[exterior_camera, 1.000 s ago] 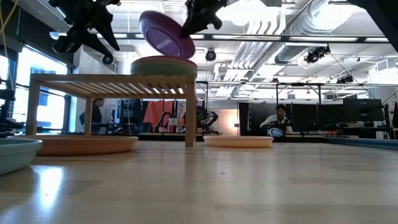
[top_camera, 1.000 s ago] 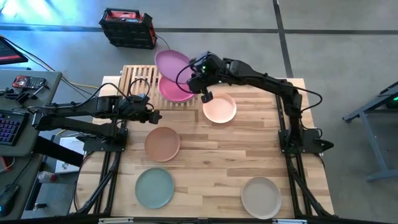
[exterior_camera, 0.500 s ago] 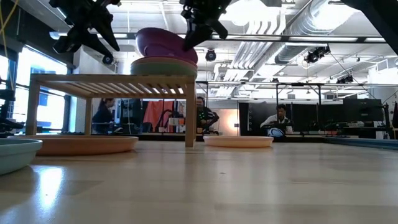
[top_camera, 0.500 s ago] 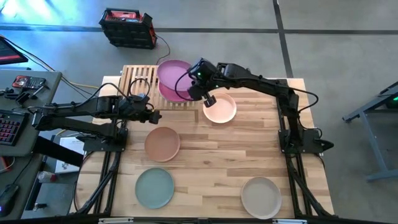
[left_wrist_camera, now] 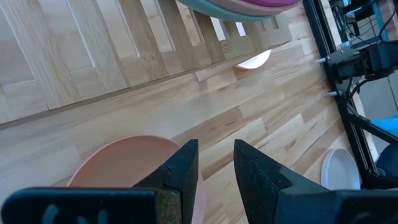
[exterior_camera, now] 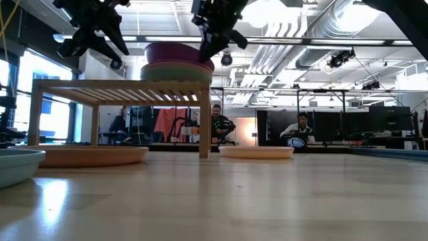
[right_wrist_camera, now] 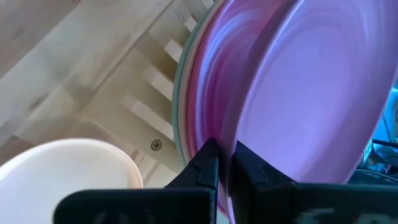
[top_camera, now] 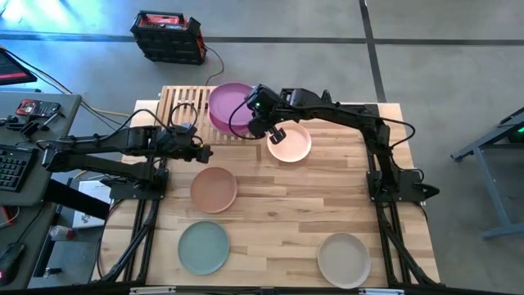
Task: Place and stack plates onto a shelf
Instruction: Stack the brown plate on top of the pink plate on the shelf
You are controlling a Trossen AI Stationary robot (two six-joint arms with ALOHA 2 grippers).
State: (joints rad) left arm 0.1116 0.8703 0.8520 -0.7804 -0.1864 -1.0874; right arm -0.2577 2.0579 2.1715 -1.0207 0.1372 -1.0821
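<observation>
**Purple plate landing on shelf stack, four plates left**

Purple plate (top_camera: pixel 231 102) sits on top of the pile on the shelf (top_camera: pixel 182 105), my right jaws (top_camera: pixel 264 124) clamped together on its near rim. In the right wrist view the rim is pinched between my fingers (right_wrist_camera: pixel 205 163), with a magenta plate (right_wrist_camera: pixel 202 115) right under it and a greenish rim lower down. The purple one is still tilted, its held rim raised, but I judge this placement nearly done; only laying it flat and the release are left.

My left jaws (left_wrist_camera: pixel 214 165) hang apart, holding nothing, above the desk (top_camera: pixel 278 205) just beside the shelf, over the brown plate (top_camera: pixel 214 188).

Done so far: a stack on the shelf's right part; exact count cannot be told, at least three layers show. Left on the desk: peach plate (top_camera: pixel 289 143) just beside the shelf, brown plate, teal plate (top_camera: pixel 204 247), beige plate (top_camera: pixel 343 260). Left part of the shelf is bare slats. Roughly halfway, I judge.
</observation>
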